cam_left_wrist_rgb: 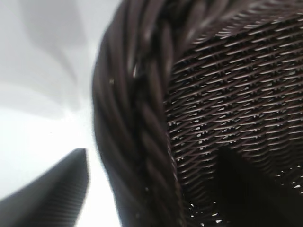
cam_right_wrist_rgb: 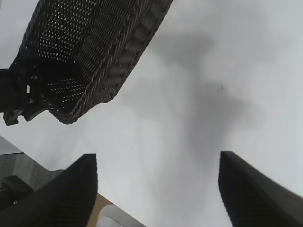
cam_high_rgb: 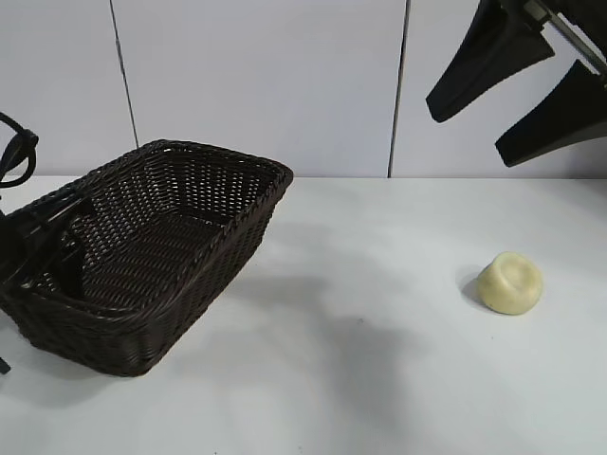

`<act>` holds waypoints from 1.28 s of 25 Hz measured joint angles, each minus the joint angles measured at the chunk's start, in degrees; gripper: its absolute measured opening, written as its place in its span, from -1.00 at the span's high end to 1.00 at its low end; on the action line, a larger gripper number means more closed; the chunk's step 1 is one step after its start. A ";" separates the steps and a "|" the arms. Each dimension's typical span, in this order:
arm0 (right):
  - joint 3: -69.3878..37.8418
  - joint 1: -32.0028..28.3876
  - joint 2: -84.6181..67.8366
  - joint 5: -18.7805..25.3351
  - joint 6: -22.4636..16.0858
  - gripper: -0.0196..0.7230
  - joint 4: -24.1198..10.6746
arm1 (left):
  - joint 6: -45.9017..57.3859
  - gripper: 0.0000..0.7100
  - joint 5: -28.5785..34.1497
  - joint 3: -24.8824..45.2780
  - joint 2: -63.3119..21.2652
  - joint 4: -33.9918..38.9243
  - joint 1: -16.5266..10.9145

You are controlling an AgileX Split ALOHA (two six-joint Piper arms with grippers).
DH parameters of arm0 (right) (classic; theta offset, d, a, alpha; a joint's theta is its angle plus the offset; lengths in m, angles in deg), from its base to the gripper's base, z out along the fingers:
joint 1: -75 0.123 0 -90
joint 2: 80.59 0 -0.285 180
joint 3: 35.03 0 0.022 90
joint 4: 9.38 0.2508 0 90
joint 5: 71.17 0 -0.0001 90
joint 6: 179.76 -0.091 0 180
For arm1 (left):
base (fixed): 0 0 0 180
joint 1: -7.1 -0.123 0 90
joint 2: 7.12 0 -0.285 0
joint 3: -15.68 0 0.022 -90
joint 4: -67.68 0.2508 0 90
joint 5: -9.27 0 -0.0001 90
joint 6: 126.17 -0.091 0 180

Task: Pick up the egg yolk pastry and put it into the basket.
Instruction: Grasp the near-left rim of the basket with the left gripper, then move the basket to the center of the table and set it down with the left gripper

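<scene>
1. Egg yolk pastry (cam_high_rgb: pixel 510 282), a small pale cream-yellow rounded dome with a shallow dimple on its upturned face, lay on the white table (cam_high_rgb: pixel 379 379) at the right of the exterior frame, a little below mid-height, touched by no gripper
2. A large rectangular, nearly black woven wicker basket (cam_high_rgb: pixel 142 256) with flared sides and a braided rim stood at the left of that frame, well apart from the pastry, and nothing pale showed on the part of its floor in view
3. The left gripper (cam_high_rgb: pixel 52 248) was at the basket's left end, at the frame's left edge, reaching down over the rim
4. In the left wrist view the braided rim (cam_left_wrist_rgb: pixel 137 123) ran down the middle of the frame, with one dark ribbed finger (cam_left_wrist_rgb: pixel 52 194) outside the wall at lower left and the other, dark and blurred, inside at lower right, so the jaws straddled the rim; whether they were pressed onto it I could not tell
5. The right gripper (cam_high_rgb: pixel 517 90) hung in the upper right corner of the exterior frame, clear above the table, its two black fingers (cam_high_rgb: pixel 484 62) spread apart and holding nothing
6. In the right wrist view those fingers sat at the lower left and lower right, with bare table between them and the basket at upper left
</scene>
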 joint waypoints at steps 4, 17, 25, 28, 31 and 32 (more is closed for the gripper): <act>0.00 0.00 0.00 0.00 0.00 -0.45 -0.32 | -1.09 0.72 3.97 -3.01 0.00 -0.06 -0.07; 0.00 0.00 0.00 0.00 0.00 -0.45 -1.54 | -24.56 0.72 12.05 -12.89 -0.93 -5.76 -0.07; 0.00 0.00 0.00 0.00 0.00 -0.45 -1.74 | -48.65 0.72 19.10 -21.55 0.68 -10.21 -0.42; 0.00 0.00 0.00 0.05 0.00 -0.45 -1.74 | -59.76 0.72 23.84 -25.99 4.10 -15.71 -2.22; 0.00 0.00 0.00 0.10 0.00 -0.45 -1.74 | -70.57 0.72 28.49 -29.60 7.97 -22.54 -4.70; 0.00 0.00 0.00 0.10 0.00 -0.45 -1.74 | -73.48 0.72 29.90 -30.60 9.22 -24.57 -5.57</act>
